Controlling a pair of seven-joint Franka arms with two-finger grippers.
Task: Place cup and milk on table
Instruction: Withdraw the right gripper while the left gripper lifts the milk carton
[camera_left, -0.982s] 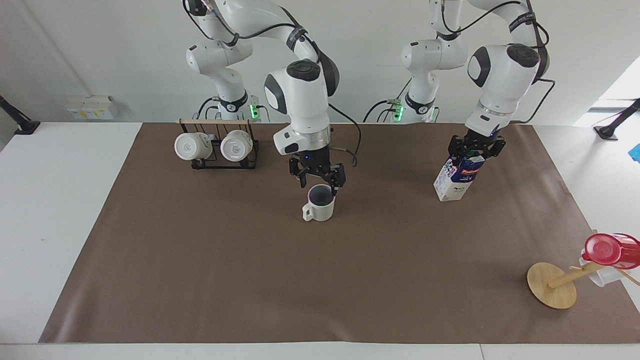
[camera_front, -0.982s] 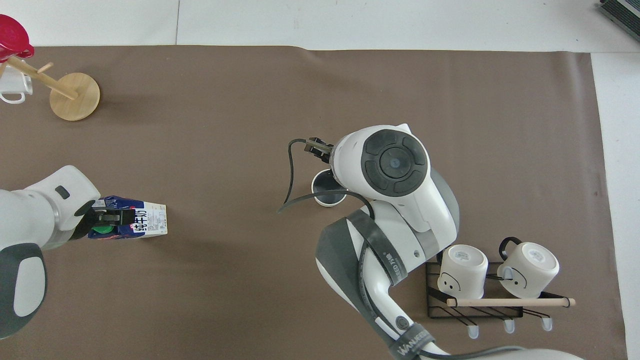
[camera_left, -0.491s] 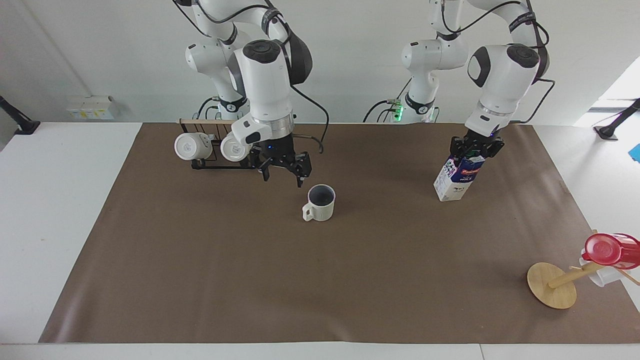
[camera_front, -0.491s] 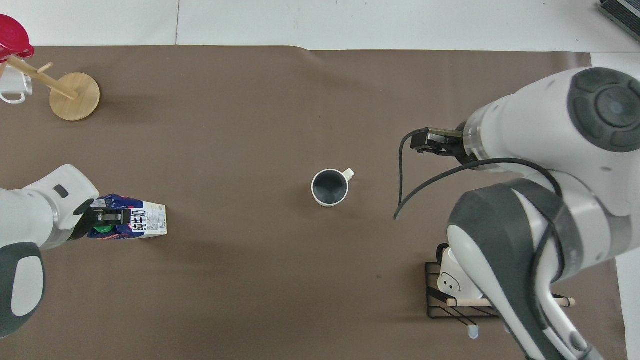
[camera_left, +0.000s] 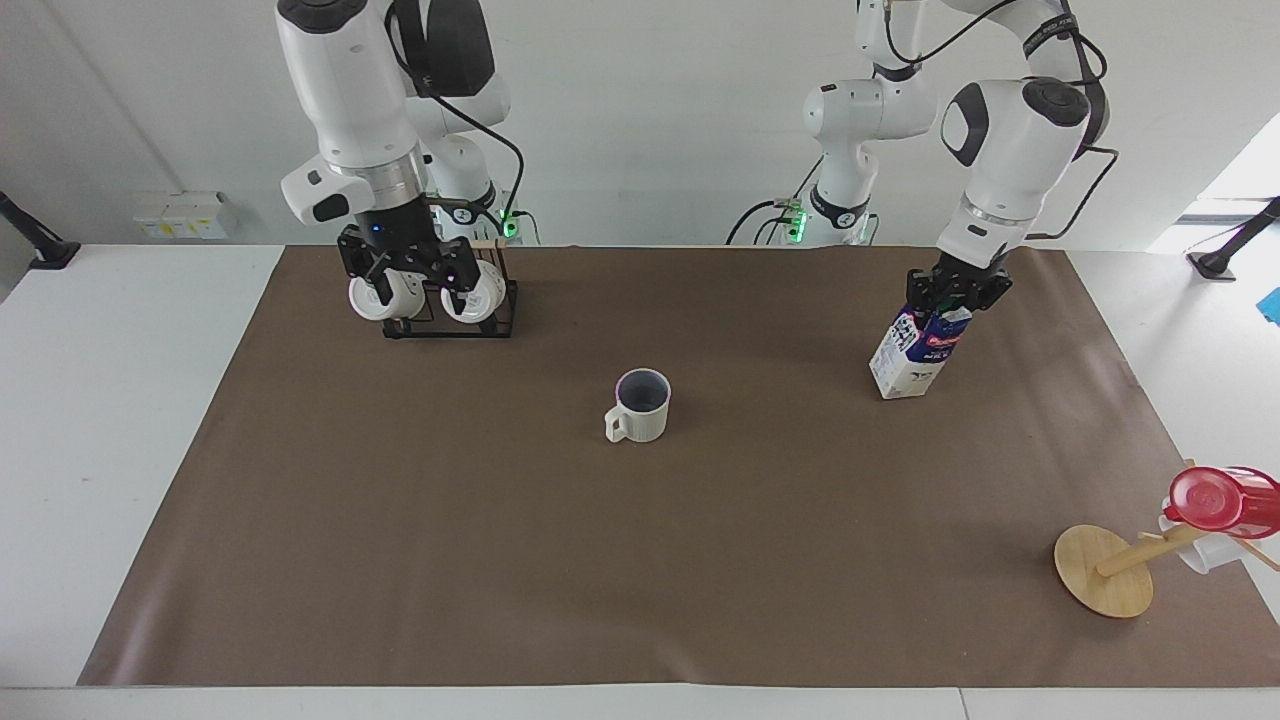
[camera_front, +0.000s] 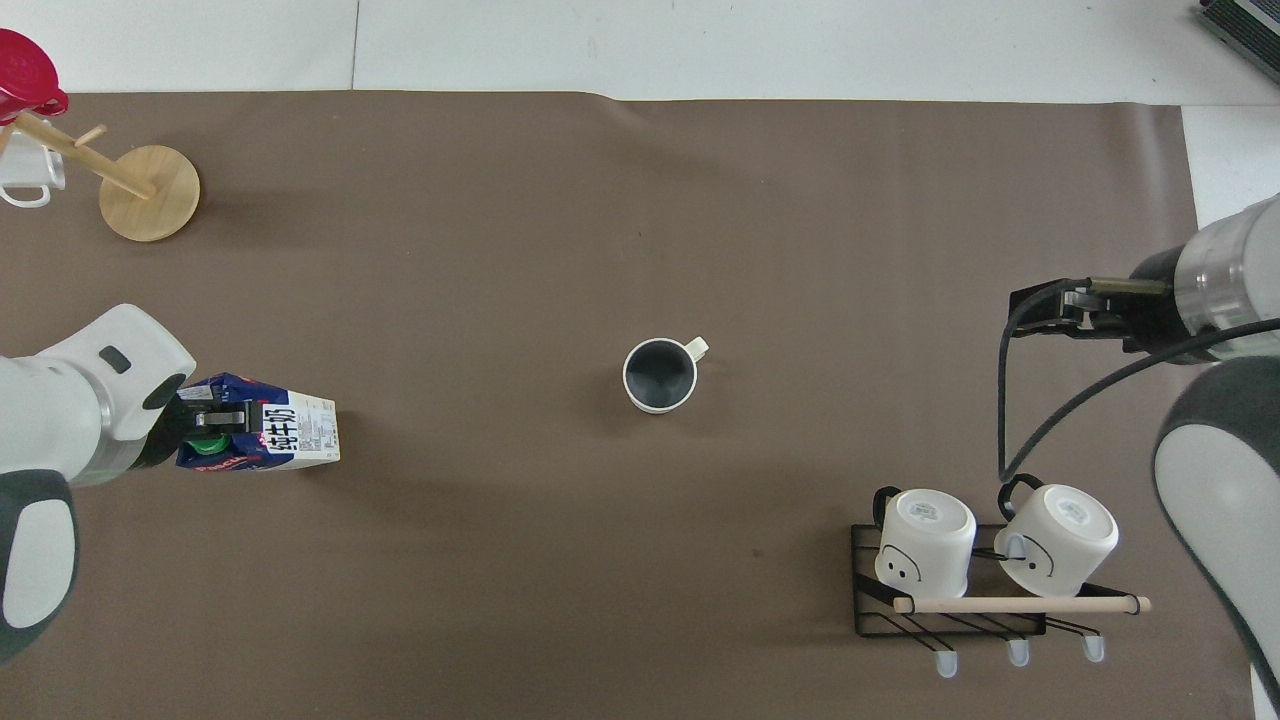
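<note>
Left gripper (camera_left: 955, 292) is clamping the top of the milk (camera_left: 912, 354), fingers closed on the carton's ridge by the green cap; the carton is tilting, its base touching the paper sheet (camera_left: 500, 560) on the counter (camera_left: 120, 420). Rel. to the cup (camera_left: 640, 406), the milk is standing toward the left arm's end of the counter and slightly nearer to the robots.

Right gripper (camera_left: 408, 268) is hanging empty w/ fingers spread apart, up farther from the robots than the mug rack (camera_left: 450, 312), which is sitting nearer to the robots than the cup and toward the right arm's end. Two white mugs (camera_front: 925, 540) are lying on that rack, bases outward.

The cup is standing upright on the paper mid-counter, opening up, w/ nothing touching it.

A wooden stand (camera_left: 1103, 571) w/ a red cup (camera_left: 1222, 500) is sitting farther from the robots than the cup, at the left arm's end.
</note>
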